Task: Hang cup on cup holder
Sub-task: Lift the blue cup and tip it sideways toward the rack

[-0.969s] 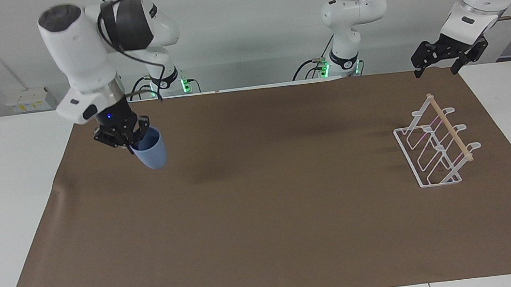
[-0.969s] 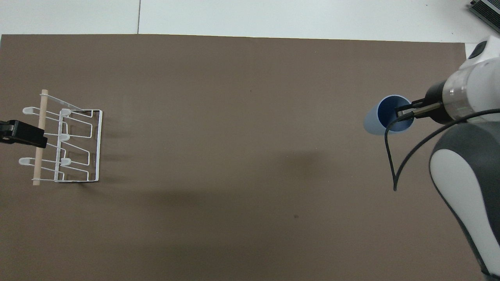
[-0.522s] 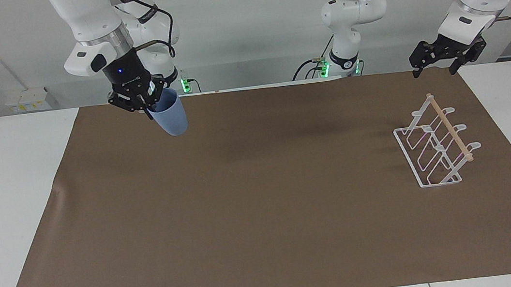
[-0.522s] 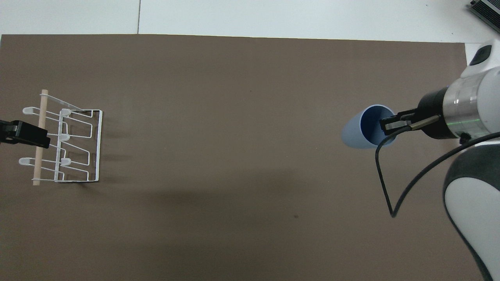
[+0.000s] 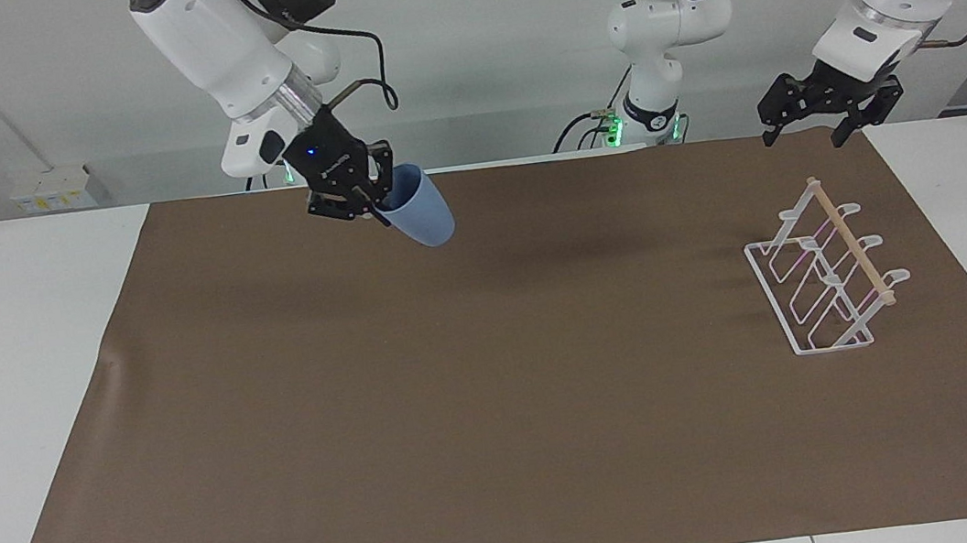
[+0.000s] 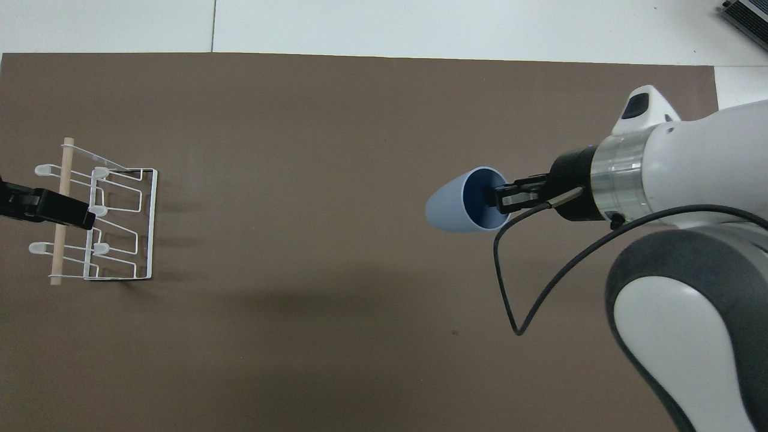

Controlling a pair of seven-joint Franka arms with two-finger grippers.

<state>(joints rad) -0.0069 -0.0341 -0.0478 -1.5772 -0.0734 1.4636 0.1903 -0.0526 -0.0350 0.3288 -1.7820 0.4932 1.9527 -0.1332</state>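
A light-blue cup hangs tilted in the air over the brown mat. My right gripper is shut on its rim, one finger inside the mouth. The cup's base points toward the left arm's end of the table. The white wire cup holder with its wooden dowel stands on the mat at that end, with nothing on it. My left gripper hovers open above the holder, holding nothing.
A brown mat covers most of the white table. A black cable loops down from the right arm's wrist.
The right arm has lifted the cup and carried it toward the left arm's end of the table, tilting it further. The left gripper has shifted slightly over the holder.
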